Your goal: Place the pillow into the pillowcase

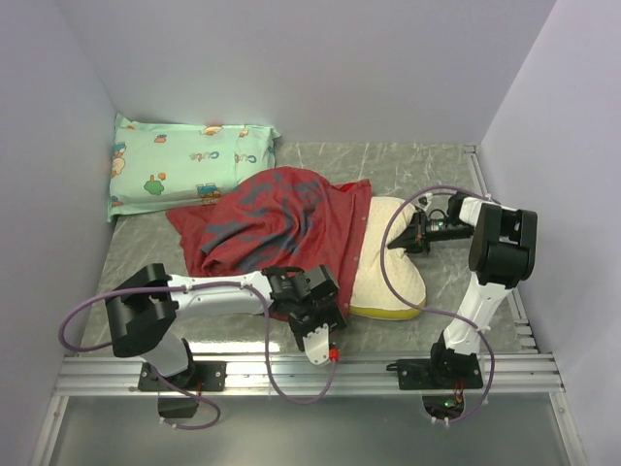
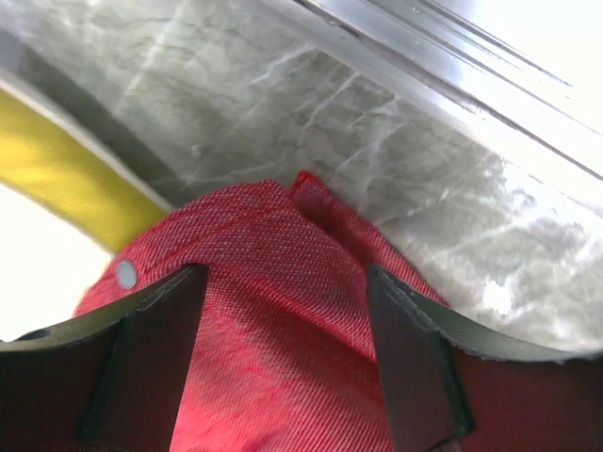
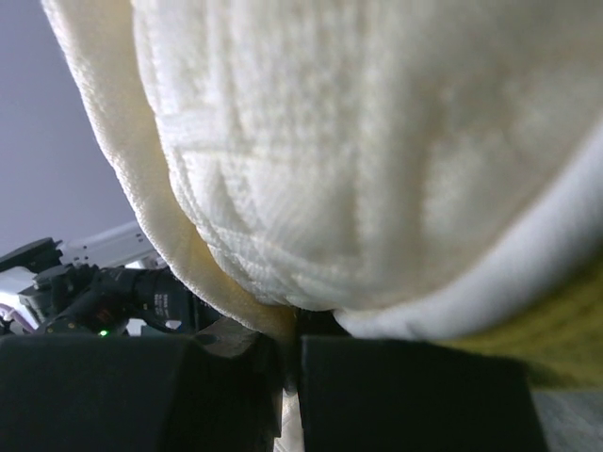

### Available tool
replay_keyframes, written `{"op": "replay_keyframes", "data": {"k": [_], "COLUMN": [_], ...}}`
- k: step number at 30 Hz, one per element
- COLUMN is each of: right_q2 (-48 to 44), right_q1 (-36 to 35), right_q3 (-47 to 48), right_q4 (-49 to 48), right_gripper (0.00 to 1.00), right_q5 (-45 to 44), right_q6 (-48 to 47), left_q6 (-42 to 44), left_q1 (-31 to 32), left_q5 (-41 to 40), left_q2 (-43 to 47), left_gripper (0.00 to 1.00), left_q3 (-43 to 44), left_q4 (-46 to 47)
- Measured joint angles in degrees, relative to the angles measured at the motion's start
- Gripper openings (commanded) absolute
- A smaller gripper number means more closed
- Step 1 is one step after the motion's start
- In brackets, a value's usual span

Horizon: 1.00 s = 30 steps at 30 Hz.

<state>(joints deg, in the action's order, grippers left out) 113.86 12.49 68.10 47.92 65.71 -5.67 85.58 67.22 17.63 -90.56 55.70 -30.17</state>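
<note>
Left hand (image 2: 283,282) wide astride pillowcase (image 1: 272,218) corner; right hand (image 3: 290,363) pinching pillow (image 3: 358,141) edge, seemingly.

crumpled red, grey-blotched pillowcase (image 1: 272,218) lies mid-table; cream, yellow-edged pillow (image 1: 388,267) pokes from under its 4 o'clock side.

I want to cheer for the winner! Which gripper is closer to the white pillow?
Right. The right gripper pinches the pillow at its edge; the left gripper straddles a corner of the red pillowcase, beside the pillow.

The pillowcase (image 1: 272,218) lies partly over the pillow (image 1: 390,277).
</note>
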Motion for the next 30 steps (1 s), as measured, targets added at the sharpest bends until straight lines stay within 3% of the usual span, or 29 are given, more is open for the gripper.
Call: {"op": "replay_keyframes", "data": {"k": [3,9,12,13,15,16,17,22,30], "right_q2": [0.00,0.00,0.02,0.02,0.02,0.07,0.11,0.72,1.18], "right_q1": [0.00,0.00,0.00,0.00,-0.04,-0.11,-0.20,-0.98,-4.83], "right_q3": [-0.33,-1.16,-1.81,-1.86,-1.86,-1.86,-1.86,-2.16,-2.49], "right_q4": [0.44,1.42,1.92,2.36,2.95,3.15,3.34,3.72,5.86], "right_gripper": [0.00,0.00,0.00,0.00,0.00,0.00,0.00,0.00,0.00], "right_q5": [0.20,0.76,1.25,1.29,1.42,1.44,1.46,3.06,8.02], "right_q6": [-0.57,-2.03,-2.62,-2.89,-3.37,-3.65,-3.91,-4.92,-9.66], "left_q6": [0.59,0.72,0.63,0.57,0.35,0.33,0.37,0.83,-1.73], "left_q1": [0.76,2.91,2.40,2.10,1.57,1.40,1.16,0.61,1.70], "left_q5": [0.11,0.13,-0.81,-1.20,-1.84,-2.54,-2.86,-3.13,4.00], "left_q2": [1.38,-0.68,-5.38,-7.06,-8.87,-9.66,-10.69,-11.69,-11.80], "left_gripper": [0.76,0.66,0.48,0.36,0.22,0.08,0.03,0.00,0.00], "left_q3": [2.45,3.78,3.72,3.74,4.92,5.46,6.14,7.91,16.83], "left_q4": [-3.61,-4.98,-4.63,-4.50,-4.61,-4.33,-4.13,-2.91,-0.61]}}
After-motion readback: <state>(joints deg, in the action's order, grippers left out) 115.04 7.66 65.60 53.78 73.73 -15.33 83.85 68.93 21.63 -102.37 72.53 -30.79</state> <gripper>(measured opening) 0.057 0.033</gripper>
